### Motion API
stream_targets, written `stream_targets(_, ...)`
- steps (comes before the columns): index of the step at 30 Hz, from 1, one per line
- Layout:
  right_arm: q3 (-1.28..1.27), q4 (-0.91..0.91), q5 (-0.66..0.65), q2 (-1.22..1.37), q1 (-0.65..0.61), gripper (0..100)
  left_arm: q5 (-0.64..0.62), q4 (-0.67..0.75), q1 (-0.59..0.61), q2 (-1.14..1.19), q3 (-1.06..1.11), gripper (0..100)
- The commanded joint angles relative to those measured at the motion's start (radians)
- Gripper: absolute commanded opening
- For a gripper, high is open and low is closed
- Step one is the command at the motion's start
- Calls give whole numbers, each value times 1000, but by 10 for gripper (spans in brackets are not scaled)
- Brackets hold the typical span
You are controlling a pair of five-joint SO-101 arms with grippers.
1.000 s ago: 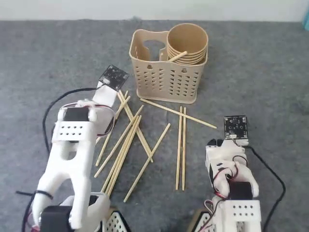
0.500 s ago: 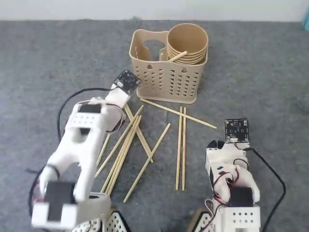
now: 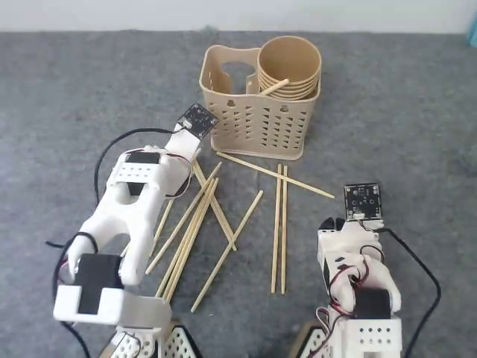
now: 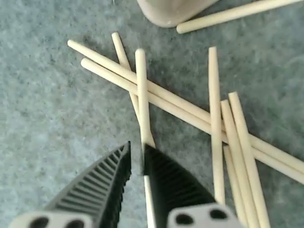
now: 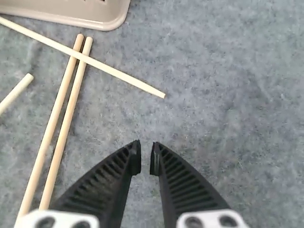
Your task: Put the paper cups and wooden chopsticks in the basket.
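A beige perforated basket (image 3: 253, 123) stands at the back, with a stack of paper cups (image 3: 289, 63) in its right compartment and one chopstick (image 3: 274, 86) leaning against the cups. Several wooden chopsticks (image 3: 197, 220) lie crossed on the carpet in front of the basket. My left gripper (image 4: 137, 145) is shut and sits low over the crossed chopsticks (image 4: 142, 90) near the basket's front left corner (image 4: 171, 9). One stick runs beneath its narrow gap. My right gripper (image 5: 145, 144) is shut over bare carpet, beside a parallel pair of chopsticks (image 5: 61, 114).
Grey carpet covers the table. The left arm (image 3: 138, 201) stretches over the left chopstick pile, with a black cable (image 3: 104, 160) looping beside it. The right arm (image 3: 354, 257) stays near the front edge. A single chopstick (image 3: 276, 176) lies slanted across the parallel pair.
The left arm has swung forward and to the right, bringing its wrist close to the basket's front left corner. The right arm has hardly moved.
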State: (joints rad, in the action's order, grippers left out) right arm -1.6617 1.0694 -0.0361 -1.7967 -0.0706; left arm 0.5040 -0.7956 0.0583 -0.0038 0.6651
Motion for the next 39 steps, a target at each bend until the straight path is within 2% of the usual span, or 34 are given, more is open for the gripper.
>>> stream_targets(1, 9, 5, -14, -18, 5, 47, 12, 15, 6, -5, -4, 13)
stream_targets(7, 8, 5, -20, -18, 5, 47, 6, -18, 8, -14, -13, 31)
stream_targets(12, -2, 1, -21, -18, 5, 47, -48, -180, 8, -14, -120, 230)
stream_targets(15, -2, 4, -21, -18, 5, 47, 11, -192, 8, 0, -154, 271)
stream_targets(21, 0, 5, -21, -18, 7, 47, 61, -127, 9, 157, -209, 201)
stream_targets(26, 0, 5, -21, -18, 7, 47, 61, -232, 9, 255, -351, 157)
stream_targets(32, 0, 5, -21, -18, 10, 47, 60, -244, 0, 238, -358, 12)
stream_targets(39, 0, 5, -21, -18, 12, 47, 58, -423, 6, 101, -358, 11)
